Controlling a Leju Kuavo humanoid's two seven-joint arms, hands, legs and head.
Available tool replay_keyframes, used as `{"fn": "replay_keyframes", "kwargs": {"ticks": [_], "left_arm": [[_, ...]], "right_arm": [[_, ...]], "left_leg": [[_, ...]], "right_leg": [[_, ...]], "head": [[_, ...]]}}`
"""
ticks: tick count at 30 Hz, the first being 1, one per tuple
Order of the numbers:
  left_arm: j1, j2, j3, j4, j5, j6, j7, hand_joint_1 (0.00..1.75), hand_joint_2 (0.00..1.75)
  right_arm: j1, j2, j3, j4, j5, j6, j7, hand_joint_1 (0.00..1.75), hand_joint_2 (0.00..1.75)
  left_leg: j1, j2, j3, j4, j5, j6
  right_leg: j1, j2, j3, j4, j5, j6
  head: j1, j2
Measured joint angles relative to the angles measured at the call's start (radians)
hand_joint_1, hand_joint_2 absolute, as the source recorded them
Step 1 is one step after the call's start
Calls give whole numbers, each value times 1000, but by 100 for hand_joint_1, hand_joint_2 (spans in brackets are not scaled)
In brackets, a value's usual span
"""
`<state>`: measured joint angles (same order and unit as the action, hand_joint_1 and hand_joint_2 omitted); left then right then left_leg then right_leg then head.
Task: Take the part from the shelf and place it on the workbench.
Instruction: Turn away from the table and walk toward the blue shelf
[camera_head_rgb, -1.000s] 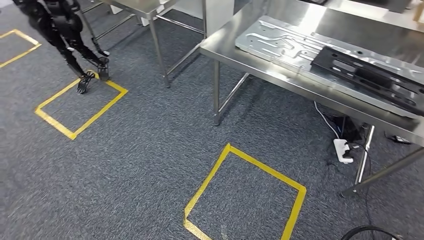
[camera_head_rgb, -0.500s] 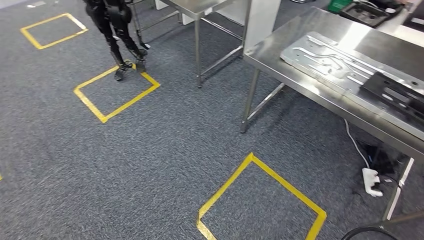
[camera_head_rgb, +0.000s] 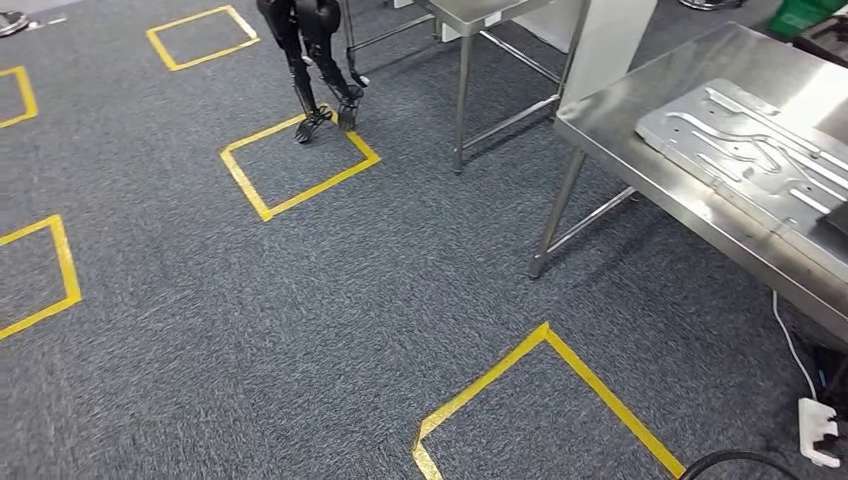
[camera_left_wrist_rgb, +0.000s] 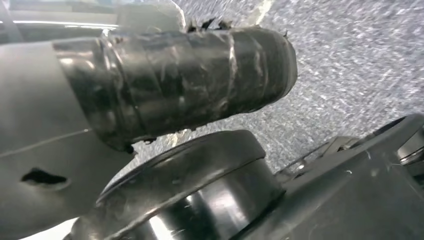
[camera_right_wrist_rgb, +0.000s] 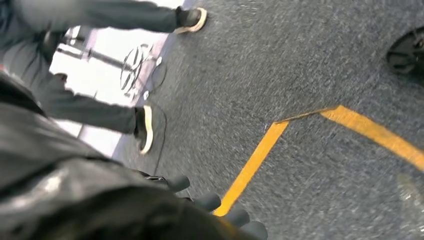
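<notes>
**Figure. Head view and both wrist views, robot standing on the grey carpet floor (camera_head_rgb: 300, 320).**

The stainless-steel table (camera_head_rgb: 620, 125) lay ahead and to the robot's right, so the right arm was the nearer one. Its front edge ran obliquely from far-centre to near-right. A silver stamped metal plate (camera_head_rgb: 745, 150) rested flat on it, long axis parallel to that edge. Whether this plate was the task's part could not be told, nor could the position of the shelf, so any reach would first call for locating the shelf.

The head view gave the layout:
- yellow tape squares (camera_head_rgb: 243, 185) on the carpet
- a second steel table (camera_head_rgb: 480, 12) farther off
- the legs of a black humanoid robot (camera_head_rgb: 312, 60) beside it
- a white power strip (camera_head_rgb: 818, 432) under the near table

The right wrist view added what the head view lacked. The right hand (camera_right_wrist_rgb: 190, 210) hung over a yellow tape line (camera_right_wrist_rgb: 252, 167), its dark fingers (camera_right_wrist_rgb: 207, 201) extended, apart and holding nothing. A person's shoes (camera_right_wrist_rgb: 145, 127) stood behind it.

The left wrist view showed the left hand (camera_left_wrist_rgb: 150, 90) at close range, with its thumb wrapped in black tape (camera_left_wrist_rgb: 200, 75). Its state could not be told.
</notes>
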<state>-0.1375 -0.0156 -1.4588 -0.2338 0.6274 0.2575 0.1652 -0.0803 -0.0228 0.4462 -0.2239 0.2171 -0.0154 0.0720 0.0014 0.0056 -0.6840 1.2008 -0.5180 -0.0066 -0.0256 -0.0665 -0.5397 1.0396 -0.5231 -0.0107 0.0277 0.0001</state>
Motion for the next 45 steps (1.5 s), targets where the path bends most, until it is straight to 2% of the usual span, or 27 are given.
{"fn": "replay_keyframes", "kwargs": {"ticks": [2,3,4,6,7,9,11,13,14,16,18,20,22,24,26,27,29,30,31,33,35,36,38,40,42,43,45], "left_arm": [[-2,1,0,0,3,-6,4,0,0],[-3,1,0,0,3,-8,6,0,0],[-4,2,0,0,2,-9,7,0,0],[-2,3,0,0,2,-10,10,0,0],[0,4,0,0,2,-10,12,0,0],[1,5,0,0,2,-10,16,0,0],[-2,5,0,0,-1,-11,17,0,0],[-3,4,0,0,-4,-11,17,0,0],[-2,3,0,0,-4,-11,18,0,0],[-1,3,0,0,-7,-12,21,0,0],[-2,4,0,0,-12,-13,23,0,0],[-4,4,0,0,-16,-13,23,0,0],[-1,6,0,1,-18,-13,23,0,0],[2,6,0,1,-19,-13,23,0,0],[1,6,0,1,-21,-13,23,0,0],[0,6,0,1,-23,-13,23,0,0],[-1,6,0,1,-25,-13,23,0,0],[-1,6,0,1,-26,-13,23,0,0],[0,6,0,1,-27,-13,23,0,0],[-1,7,0,1,-28,-13,23,0,0],[-4,8,0,1,-29,-13,23,0,0],[-4,9,0,1,-29,-13,23,0,0],[0,9,0,1,-29,-13,23,0,0],[3,8,0,1,-30,-12,24,0,0],[-1,8,0,2,-31,-12,24,0,0],[-3,8,0,2,-31,-12,24,0,0],[-4,6,-1,2,-33,-12,23,0,0]], "right_arm": [[-1,1,5,0,7,4,0,0,0],[-2,2,9,0,10,5,0,0,0],[-3,3,14,0,13,6,0,0,0],[-7,3,24,-1,18,7,1,0,0],[-10,3,27,-1,20,7,2,0,0],[-13,2,33,-2,22,9,2,0,0],[-13,2,37,-2,23,11,3,0,0],[-11,2,38,-2,23,14,3,0,0],[-11,2,40,-2,23,16,3,0,0],[-10,1,48,-2,23,19,4,0,0],[-9,1,58,-1,23,23,5,0,0],[-11,1,67,-1,22,24,5,0,0],[-14,4,77,-1,21,25,5,0,0],[-14,5,84,-1,21,25,5,0,0],[-12,5,90,-1,20,25,5,0,0],[-11,5,93,-1,20,25,5,0,0],[-10,4,98,-1,18,26,5,0,0],[-10,5,100,-1,18,26,5,0,0],[-10,5,103,-1,17,27,5,0,0],[-11,7,107,-1,16,27,5,0,0],[-11,9,110,-1,16,27,5,0,0],[-12,9,112,-1,16,27,5,0,0],[-16,9,116,-2,16,27,5,0,0],[-18,8,120,-2,16,27,5,0,0],[-15,7,122,-2,16,27,5,0,0],[-14,7,123,-2,16,27,5,0,0],[-12,7,124,-2,13,27,5,0,0]], "left_leg": [[-10,43,64,-124,46,15],[-16,57,81,-158,52,22],[-22,63,86,-170,48,27],[-22,39,89,-177,51,34],[-19,28,96,-186,53,38],[-11,7,110,-203,59,47],[-8,-14,112,-206,61,52],[-8,-41,113,-204,59,54],[-7,-56,115,-203,58,53],[-3,-87,117,-194,52,47],[-3,-112,109,-177,42,35],[-2,-132,96,-167,40,23],[2,-152,87,-169,43,14],[-2,-117,74,-144,28,5],[-4,-46,25,-44,-24,-3],[-2,-24,-11,26,-56,-6],[0,-11,-63,123,-83,-6],[0,-10,-61,118,-68,-3],[-2,-6,-38,71,-37,4],[-14,29,38,-72,26,28],[-27,60,82,-156,48,45],[-30,61,84,-165,45,47],[-26,39,91,-179,52,46],[-16,17,108,-201,59,49],[-11,-5,116,-210,63,55],[-11,-19,116,-209,64,56],[-9,-50,117,-205,60,55]], "right_leg": [[3,-21,11,-1,-8,5],[5,-31,15,-2,-12,10],[7,-41,18,-4,-14,14],[8,-58,29,-12,-18,25],[8,-49,34,-11,-24,30],[6,-1,17,40,-59,37],[5,48,-53,174,-118,38],[5,62,-116,277,-139,40],[4,63,-124,274,-118,40],[-1,79,-88,159,-33,43],[-9,129,-47,48,14,42],[-9,154,-36,23,12,33],[-7,129,-33,22,13,19],[-10,102,-27,18,13,7],[-8,75,-23,14,12,-1],[-6,60,-23,14,11,-4],[-1,29,-20,14,7,-7],[1,16,-18,14,5,-8],[4,3,-13,14,2,-8],[11,-20,-3,12,-5,-7],[15,-38,4,9,-10,0],[16,-47,8,6,-12,4],[16,-57,17,2,-17,13],[15,-15,6,40,-45,22],[13,42,-52,154,-99,27],[13,54,-87,215,-119,29],[11,61,-121,256,-106,33]], "head": [[0,0],[0,0],[0,0],[1,0],[1,0],[2,0],[3,0],[3,0],[3,0],[3,0],[3,0],[2,0],[2,0],[0,0],[-3,0],[-4,0],[-4,0],[-4,0],[-4,0],[-4,0],[-4,0],[-4,0],[-3,0],[-2,0],[0,0],[0,0],[1,0]]}}
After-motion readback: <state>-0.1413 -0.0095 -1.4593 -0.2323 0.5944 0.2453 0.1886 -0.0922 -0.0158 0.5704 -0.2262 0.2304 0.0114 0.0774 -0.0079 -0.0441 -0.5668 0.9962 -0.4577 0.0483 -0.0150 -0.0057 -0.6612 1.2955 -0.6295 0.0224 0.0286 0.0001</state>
